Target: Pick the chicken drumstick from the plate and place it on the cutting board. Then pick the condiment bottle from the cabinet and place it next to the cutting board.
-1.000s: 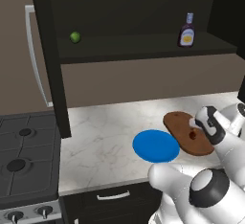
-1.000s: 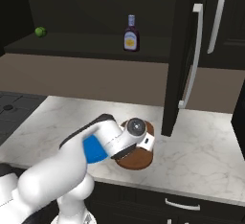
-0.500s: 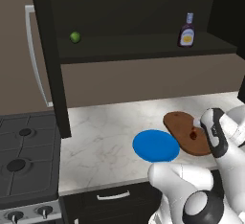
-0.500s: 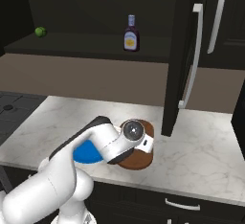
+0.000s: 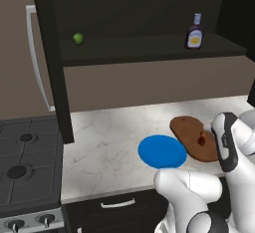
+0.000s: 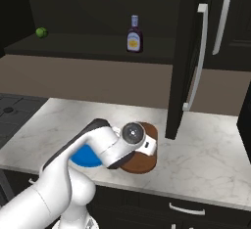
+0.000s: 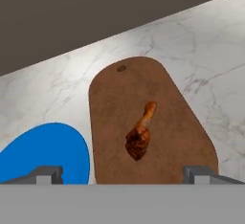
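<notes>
Pincer (image 7: 122, 173) apart above chicken drumstick (image 7: 140, 134) on cutting board (image 7: 162, 98); condiment bottle (image 5: 194, 32) label unreadable.

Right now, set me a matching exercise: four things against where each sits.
Things:
1. drumstick
2. bottle
3. plate
4. green fruit

Places:
A. on the counter, left of the board
B. left end of the cabinet shelf
C. on the board
D. right part of the cabinet shelf

Pairs: 1-C, 2-D, 3-A, 4-B
</notes>
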